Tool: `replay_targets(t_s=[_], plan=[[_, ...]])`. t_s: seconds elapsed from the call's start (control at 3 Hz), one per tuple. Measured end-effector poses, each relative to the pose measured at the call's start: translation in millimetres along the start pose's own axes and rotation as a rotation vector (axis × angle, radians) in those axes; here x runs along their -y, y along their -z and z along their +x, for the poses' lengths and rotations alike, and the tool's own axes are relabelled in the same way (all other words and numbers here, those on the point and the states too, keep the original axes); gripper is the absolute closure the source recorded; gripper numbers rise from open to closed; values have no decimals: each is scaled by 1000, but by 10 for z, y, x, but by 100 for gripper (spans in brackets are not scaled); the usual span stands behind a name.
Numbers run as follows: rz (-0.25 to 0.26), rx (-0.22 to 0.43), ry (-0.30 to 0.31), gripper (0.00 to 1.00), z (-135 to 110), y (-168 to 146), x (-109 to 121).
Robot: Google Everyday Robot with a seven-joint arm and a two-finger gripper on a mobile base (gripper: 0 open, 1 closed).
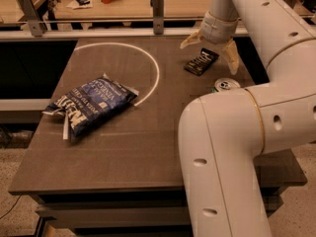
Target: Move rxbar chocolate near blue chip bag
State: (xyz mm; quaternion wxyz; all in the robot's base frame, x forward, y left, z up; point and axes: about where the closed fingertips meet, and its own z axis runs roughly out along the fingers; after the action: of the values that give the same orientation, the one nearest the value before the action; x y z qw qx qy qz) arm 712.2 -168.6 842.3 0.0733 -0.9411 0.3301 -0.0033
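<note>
The rxbar chocolate (201,62), a small black wrapper with white lettering, lies flat on the dark table at the back right. My gripper (209,57) hangs right over it, open, with one pale finger (189,41) to the bar's left and the other (231,59) to its right. The blue chip bag (89,104), large and crinkled with white lettering, lies on the left side of the table, far from the bar.
A green soda can (225,85) stands just in front of the bar, partly hidden by my arm (232,147), which covers the table's right front. A white arc (154,68) is painted on the table (123,147). A railing post (157,4) stands behind.
</note>
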Motion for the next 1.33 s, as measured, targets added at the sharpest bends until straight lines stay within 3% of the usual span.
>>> replay_targets(t_s=[1.0,1.33], plan=[[-84,-46,10,0,164,-178,-25],[-99,-51,23,18,189,-214,-36]])
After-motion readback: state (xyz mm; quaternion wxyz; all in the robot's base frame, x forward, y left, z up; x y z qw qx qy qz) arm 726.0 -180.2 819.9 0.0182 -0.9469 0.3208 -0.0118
